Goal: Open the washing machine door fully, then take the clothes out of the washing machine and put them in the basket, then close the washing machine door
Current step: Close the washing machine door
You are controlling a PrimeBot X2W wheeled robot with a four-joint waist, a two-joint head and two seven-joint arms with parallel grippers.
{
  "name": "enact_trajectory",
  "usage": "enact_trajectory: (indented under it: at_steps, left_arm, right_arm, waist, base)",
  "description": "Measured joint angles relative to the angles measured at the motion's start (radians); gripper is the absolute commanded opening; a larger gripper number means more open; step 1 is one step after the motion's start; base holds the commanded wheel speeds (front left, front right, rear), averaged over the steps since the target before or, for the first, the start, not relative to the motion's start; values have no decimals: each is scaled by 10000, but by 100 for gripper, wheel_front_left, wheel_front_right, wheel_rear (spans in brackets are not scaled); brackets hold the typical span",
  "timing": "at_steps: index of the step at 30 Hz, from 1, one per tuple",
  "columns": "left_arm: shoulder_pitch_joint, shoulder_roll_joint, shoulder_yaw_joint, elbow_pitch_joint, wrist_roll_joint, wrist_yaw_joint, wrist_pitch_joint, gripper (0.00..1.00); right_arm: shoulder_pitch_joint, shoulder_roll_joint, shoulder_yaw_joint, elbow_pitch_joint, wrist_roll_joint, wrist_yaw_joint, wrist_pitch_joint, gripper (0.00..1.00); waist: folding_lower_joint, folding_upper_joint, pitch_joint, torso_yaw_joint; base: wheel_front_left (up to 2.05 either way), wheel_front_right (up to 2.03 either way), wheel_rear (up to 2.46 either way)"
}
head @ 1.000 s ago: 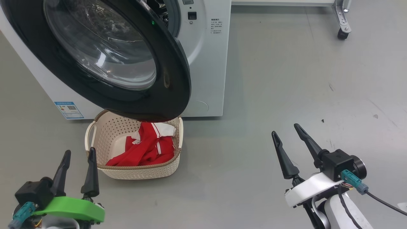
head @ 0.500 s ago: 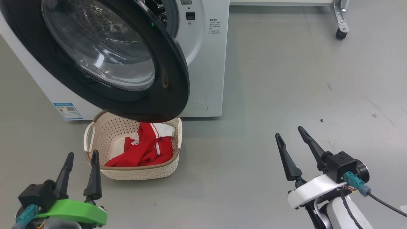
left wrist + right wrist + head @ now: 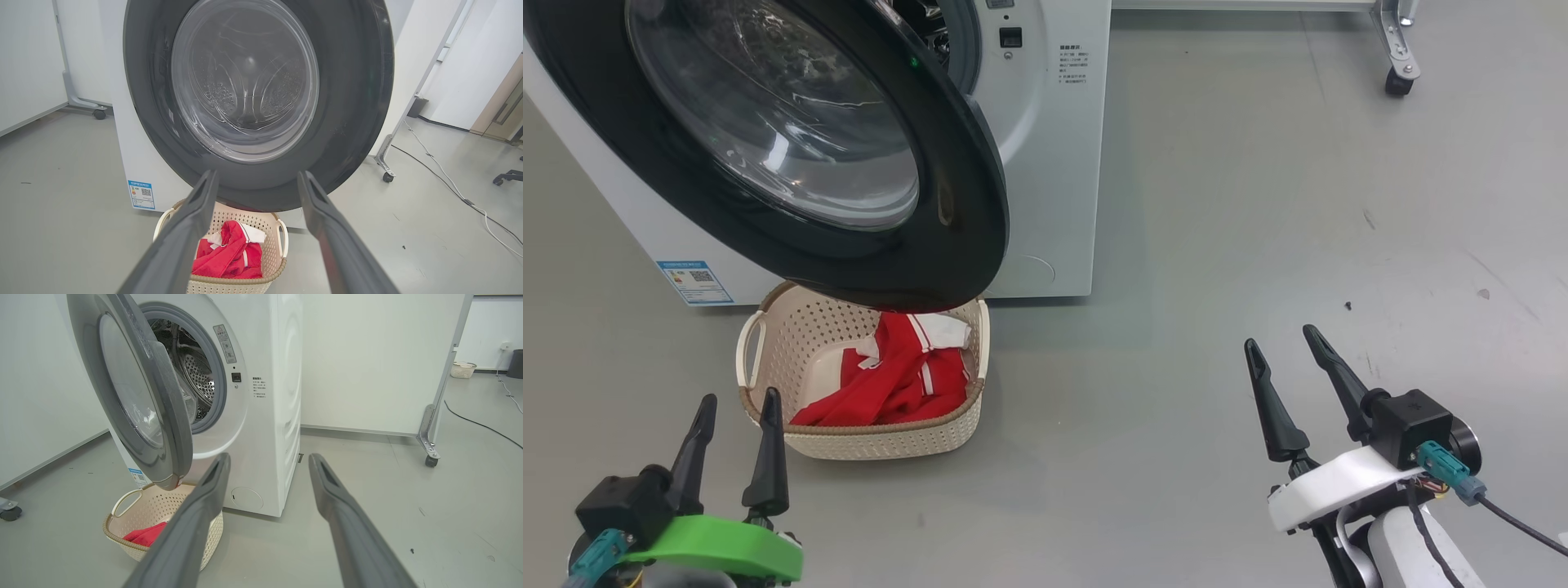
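Dark and empty, the two fingers of my left gripper (image 3: 740, 396) stand apart over bare floor (image 3: 1258, 204), their tips near the front left corner of the basket (image 3: 874, 442) but clear of its woven-look rim. My right gripper (image 3: 1278, 336) is spread too and holds nothing. It is well apart from everything, with open grey floor all round it as far as the washing machine's side. The clothes (image 3: 898, 384) lie in the basket, red with white trim, bunched toward its right and near side, with a bare patch of basket bottom at the left. The basket sits on the floor just in front of the washing machine (image 3: 1045, 163), and the lower edge of the washing machine door (image 3: 964, 204) overhangs its far rim. The door stands swung out with its free black edge on my right, and in the right wrist view the steel drum (image 3: 196, 377) shows in the gap behind it. A blue label (image 3: 694, 282) sits low on the machine's front, left of the basket. A caster (image 3: 1396, 82) stands far off at the upper right.
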Motion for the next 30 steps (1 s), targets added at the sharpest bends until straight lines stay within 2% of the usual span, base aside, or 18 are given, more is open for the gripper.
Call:
enact_trajectory:
  at_steps: [19,20,21,30]
  left_arm:
    - [7,-217,117,-12,151,-132,0,100]
    - [5,-230,117,-13,163,-134,0,100]
    - [0,-245,113,-15,165,-169,0,100]
    - [-234,-416,-102,-123,357,-247,0,100]
  right_arm:
    - [-21,15,4,-215,-21,19,0,100]
    - [-29,10,31,-228,-38,21,0,35]
    - [-40,-2,82,-213,-33,33,-2,0]
    - [-931,-713,1039,-372,-713,161,-2,0]
  waist:
    - [0,0,272,152]
    - [0,0,309,171]
    - [0,0,348,191]
    - [0,0,862,490]
  base:
    - [0,0,0]
    - [0,0,0]
    - [0,0,0]
    - [0,0,0]
